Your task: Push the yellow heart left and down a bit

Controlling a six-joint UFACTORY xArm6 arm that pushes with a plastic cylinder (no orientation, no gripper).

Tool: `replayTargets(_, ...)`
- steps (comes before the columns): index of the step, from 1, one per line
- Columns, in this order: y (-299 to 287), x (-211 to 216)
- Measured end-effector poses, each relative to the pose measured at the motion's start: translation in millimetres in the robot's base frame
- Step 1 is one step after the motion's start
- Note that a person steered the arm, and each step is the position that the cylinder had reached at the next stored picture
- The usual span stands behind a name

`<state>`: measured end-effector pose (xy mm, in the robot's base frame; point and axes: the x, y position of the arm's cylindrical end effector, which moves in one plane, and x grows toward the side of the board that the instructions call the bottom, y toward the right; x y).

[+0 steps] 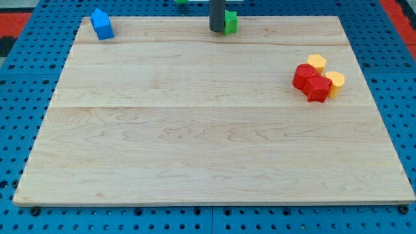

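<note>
Two yellow blocks sit at the view's right, one (316, 63) above a red cluster and one (335, 82) on the cluster's right side. I cannot tell which of them is the heart. Both touch the red blocks (304, 76) (318, 88). My tip (216, 30) is at the view's top centre, touching the left side of a green block (231, 22). It is far to the left of and above the yellow blocks.
A blue block (101, 24) stands at the board's top left corner. A green piece (182, 2) shows at the view's top edge. The wooden board (195, 143) lies on a blue perforated table.
</note>
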<state>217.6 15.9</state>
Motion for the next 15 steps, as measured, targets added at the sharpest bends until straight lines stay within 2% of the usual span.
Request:
replayTargets(1, 27, 25)
replayTargets(3, 181, 92)
replayTargets(5, 299, 184)
replayTargets(6, 330, 219)
replayTargets(7, 321, 227)
replayTargets(8, 264, 208)
replayTargets(10, 165, 153)
replayTargets(11, 138, 125)
replayTargets(12, 126, 111)
replayTargets(15, 147, 154)
